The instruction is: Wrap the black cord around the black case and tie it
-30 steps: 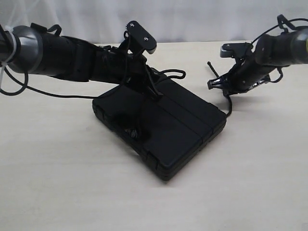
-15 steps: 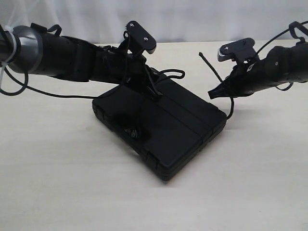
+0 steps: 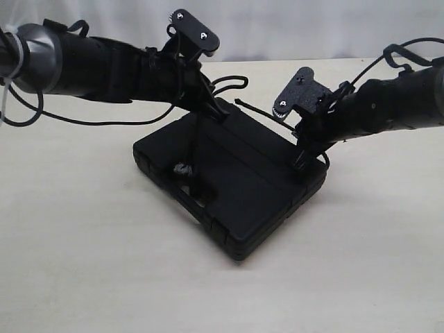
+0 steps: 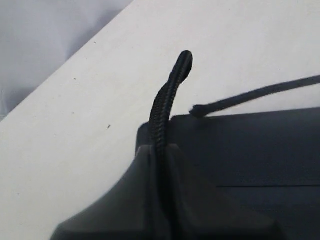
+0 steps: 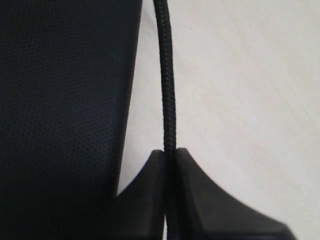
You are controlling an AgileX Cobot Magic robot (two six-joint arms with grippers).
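Black cord (image 4: 166, 107), braided, pinched at two places: clenched in left gripper (image 4: 159, 148) above far edge of black case (image 3: 236, 184), clenched in right gripper (image 5: 170, 152) just beside case's edge. Probably gripped so to bring both strands together over lid for knotting. Case flat on table (image 3: 83, 243).

Pale beige matte bench top (image 3: 83, 263), backed by a whitish-grey draped cloth backdrop (image 3: 298, 28).
Faintly mottled, evenly lit from the near edge to both near corners, with soft grey shadow toward the middle; cloth hanging in loose vertical folds just behind the far edge; one tiny dark speck (image 4: 108, 127) on the surface, near that far edge.
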